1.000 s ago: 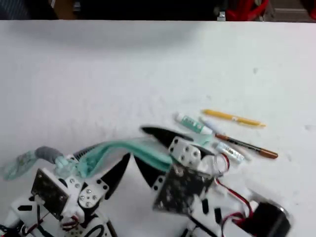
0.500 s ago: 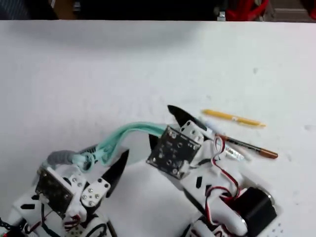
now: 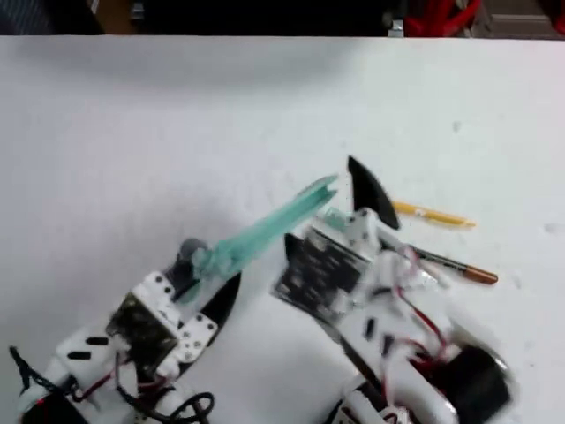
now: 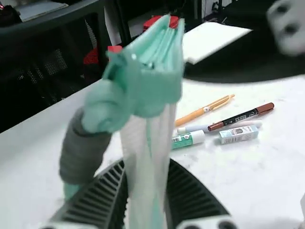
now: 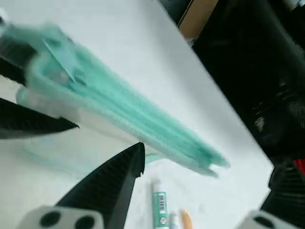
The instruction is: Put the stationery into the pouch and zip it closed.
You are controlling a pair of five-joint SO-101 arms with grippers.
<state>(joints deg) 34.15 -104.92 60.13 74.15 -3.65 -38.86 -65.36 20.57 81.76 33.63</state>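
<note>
Over the last second the pouch (image 3: pixel 265 231) had gone from a sagging curve on the bench (image 3: pixel 177 132) to a taut, raised strip, and the right arm (image 3: pixel 388 300) had swung farther out. The left fingers (image 3: pixel 222 296) were clenched on its near end, while the right fingers (image 3: pixel 366 187) stood released either side of its far end. A yellow pen (image 3: pixel 433 213), brown marker (image 3: pixel 455 265) and green-labelled tube (image 4: pixel 188 138) lay beside, their print unreadable.

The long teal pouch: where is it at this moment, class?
In the high view, the long teal pouch is low and left of centre, clamped in the left gripper and slanting up toward the yellow pen on the right.
</note>
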